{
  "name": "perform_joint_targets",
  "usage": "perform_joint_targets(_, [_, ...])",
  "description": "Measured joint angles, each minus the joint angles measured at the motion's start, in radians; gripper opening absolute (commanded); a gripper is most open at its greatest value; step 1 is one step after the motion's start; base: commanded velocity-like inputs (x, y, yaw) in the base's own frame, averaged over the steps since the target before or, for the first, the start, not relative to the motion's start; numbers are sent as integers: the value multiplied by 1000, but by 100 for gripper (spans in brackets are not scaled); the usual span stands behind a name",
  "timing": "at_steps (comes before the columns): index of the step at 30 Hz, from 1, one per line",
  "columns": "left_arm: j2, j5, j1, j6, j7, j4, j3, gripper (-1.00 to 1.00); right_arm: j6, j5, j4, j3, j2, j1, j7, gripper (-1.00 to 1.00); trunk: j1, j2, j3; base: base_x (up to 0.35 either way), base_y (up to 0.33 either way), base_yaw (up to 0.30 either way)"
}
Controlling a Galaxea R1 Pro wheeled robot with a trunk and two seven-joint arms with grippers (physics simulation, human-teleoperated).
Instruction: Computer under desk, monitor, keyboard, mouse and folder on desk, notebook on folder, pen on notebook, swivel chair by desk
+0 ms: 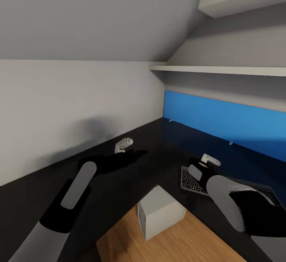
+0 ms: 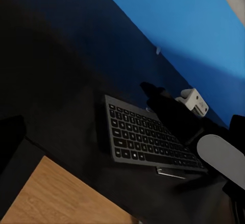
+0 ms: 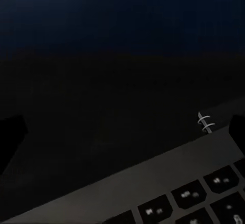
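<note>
Hovering over keyboard (image 1: 194,181) near desk (image 1: 119,182) front edge, right gripper (image 1: 209,160), grip state indeterminate; left gripper (image 1: 124,144) likewise; risk: nudge tips keyboard floorward.

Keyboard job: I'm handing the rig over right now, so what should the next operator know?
Left pincer: over the desk's left wing, carrying nothing; open or shut is unclear.
Right pincer: over the keyboard; its grip can't be judged.
Keyboard: flat on the desk, near its front edge.
Computer: on the floor under the desk corner, so that step looks done.
Left, judging by what is in view: monitor, mouse, folder, notebook, pen and chair are not settled here. Confirm the monitor first, then set the keyboard beside it.
</note>
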Motion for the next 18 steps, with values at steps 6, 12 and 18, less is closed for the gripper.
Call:
perform_joint_targets(6, [0, -1, 0, -1, 0, 0, -1, 100, 0, 0, 0, 0, 0, 0, 0, 100, 0, 0, 0, 0, 116, 0])
perform_joint_targets(12, [0, -1, 0, 0, 1, 0, -2, 100, 0, -1, 0, 0, 0, 0, 0, 100, 0, 0, 0, 0, 36, 0])
perform_joint_targets(18, [0, -1, 0, 0, 1, 0, -2, 100, 0, -1, 0, 0, 0, 0, 0, 100, 0, 0, 0, 0, 4, -36])
